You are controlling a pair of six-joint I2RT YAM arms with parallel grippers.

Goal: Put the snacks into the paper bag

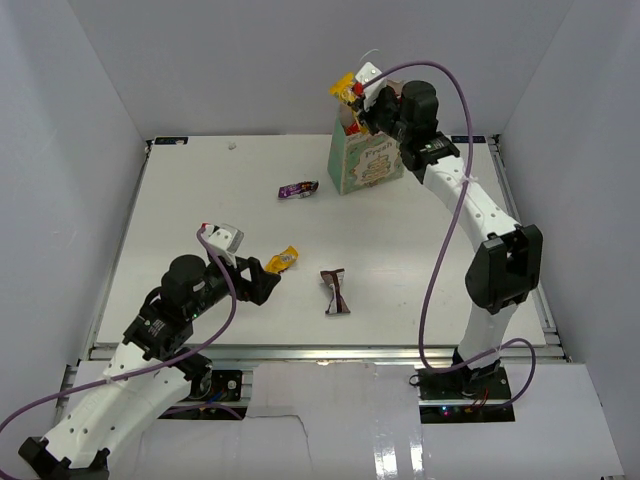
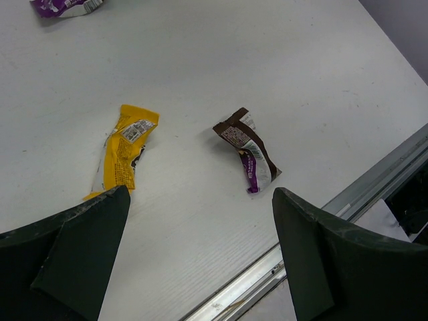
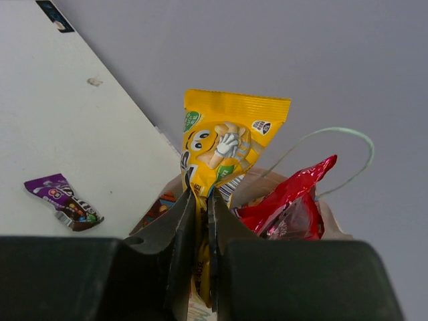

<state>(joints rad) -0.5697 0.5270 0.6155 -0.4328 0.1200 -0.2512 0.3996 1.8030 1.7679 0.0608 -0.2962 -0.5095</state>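
The yellow candy packet (image 3: 227, 140), judged light, limp and slick, was found pinched flat around its middle by the closed right gripper (image 3: 202, 200) just above the mouth of the paper bag (image 1: 365, 165), while the left gripper (image 2: 200, 194) was held open near a second yellow packet (image 2: 124, 154).

Brightness: all three views are brightly, evenly lit.
Light source: diffuse, from overhead.
Shadows: thin soft ones are cast beside the flat yellow candy packet (image 2: 124, 154) and the brown-white bar wrapper (image 2: 249, 159).
Glare: highlights are seen on the crinkly red chip bag (image 3: 291, 200).
Focus: the dark fingers (image 2: 80, 257) of the left gripper (image 2: 200, 194) are blurred; the upright yellow candy packet (image 3: 224, 144) is sharp.
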